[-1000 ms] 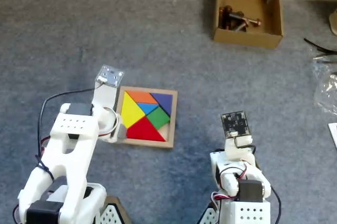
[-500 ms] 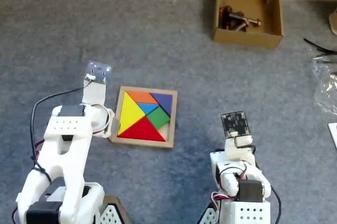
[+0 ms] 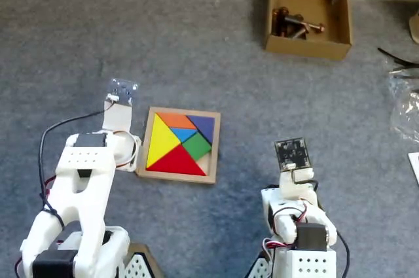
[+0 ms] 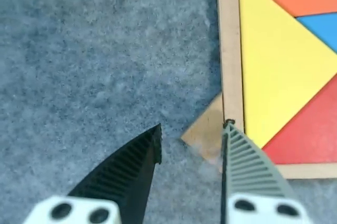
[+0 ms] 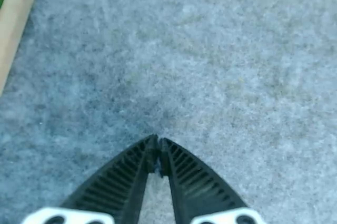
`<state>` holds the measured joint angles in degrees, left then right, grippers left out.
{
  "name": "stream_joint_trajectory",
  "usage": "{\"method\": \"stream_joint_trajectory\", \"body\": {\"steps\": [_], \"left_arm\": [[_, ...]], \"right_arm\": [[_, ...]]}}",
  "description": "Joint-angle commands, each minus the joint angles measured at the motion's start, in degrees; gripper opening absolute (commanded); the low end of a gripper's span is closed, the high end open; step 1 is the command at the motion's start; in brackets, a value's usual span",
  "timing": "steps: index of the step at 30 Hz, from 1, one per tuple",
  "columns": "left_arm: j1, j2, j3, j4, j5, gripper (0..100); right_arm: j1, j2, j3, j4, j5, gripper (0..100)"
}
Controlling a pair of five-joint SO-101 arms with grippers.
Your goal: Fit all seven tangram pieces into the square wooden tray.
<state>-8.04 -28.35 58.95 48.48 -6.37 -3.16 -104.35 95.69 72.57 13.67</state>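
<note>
Left gripper point(image 4: 192, 135) hangs released at the lower middle of its wrist view, its fingers spread either side of a tan wedge point(image 4: 205, 138) that juts out at the corner of the square wooden tray point(image 4: 229, 50). From above, I see the tray left of centre on the grey bench point(image 3: 196, 49), with orange, yellow, blue, purple, green and red tangram pieces point(image 3: 163, 139) inside. Right gripper point(image 5: 158, 153) sits clenched over the bench, its arm at the lower right of the high frame.

I see the wooden tray point(image 3: 181, 176) on the grey carpet point(image 3: 196, 49), holding yellow, red, orange, blue, purple and green pieces point(image 3: 160, 139). My left arm point(image 3: 85, 173) sits just beside its left edge; the right arm point(image 3: 294, 225) stands well apart. A cardboard box point(image 3: 308, 49) lies far off.
</note>
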Motion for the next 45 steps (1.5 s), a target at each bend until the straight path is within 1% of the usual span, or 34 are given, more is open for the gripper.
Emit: {"method": "stream_joint_trajectory", "body": {"steps": [1, 3, 13, 16, 20, 28, 34, 37, 40, 45], "left_arm": [[-2.4, -1.3, -0.2, -0.6, 0.4, 17], [-3.5, -1.3, -0.1, -0.6, 0.4, 17], [-2.9, -1.2, 0.0, -0.4, 0.4, 18], [-0.4, -1.2, 0.0, 0.1, 0.4, 18], [4.0, -1.2, 0.0, 2.6, 0.4, 18], [4.6, -0.3, 0.0, 2.9, 0.4, 18], [4.0, 10.6, -3.1, 2.6, 0.3, 18], [0.5, 15.3, -6.1, 2.9, 0.3, 17], [-3.2, 16.7, -7.6, 2.9, 0.3, 17], [-4.0, 16.7, -7.6, 2.9, 0.3, 17]], "right_arm": [[-0.7, -0.3, 5.7, -1.3, -0.4, 0.5], [-0.7, -0.3, 5.7, -1.3, -0.4, 0.5], [-0.7, -0.3, 5.7, -1.3, -0.4, 0.5], [-0.7, -0.3, 5.7, -1.3, -0.4, 0.5], [-0.7, -0.3, 5.7, -1.3, -0.4, 0.5], [-0.7, -0.3, 5.7, -1.3, -0.4, 0.5], [-0.7, -0.3, 5.7, -1.3, -0.4, 0.5], [-0.7, -0.3, 5.7, -1.3, -0.4, 0.5], [-0.7, -0.3, 5.7, -1.3, -0.4, 0.5], [-0.7, -0.3, 5.7, -1.3, -0.4, 0.5]]}}
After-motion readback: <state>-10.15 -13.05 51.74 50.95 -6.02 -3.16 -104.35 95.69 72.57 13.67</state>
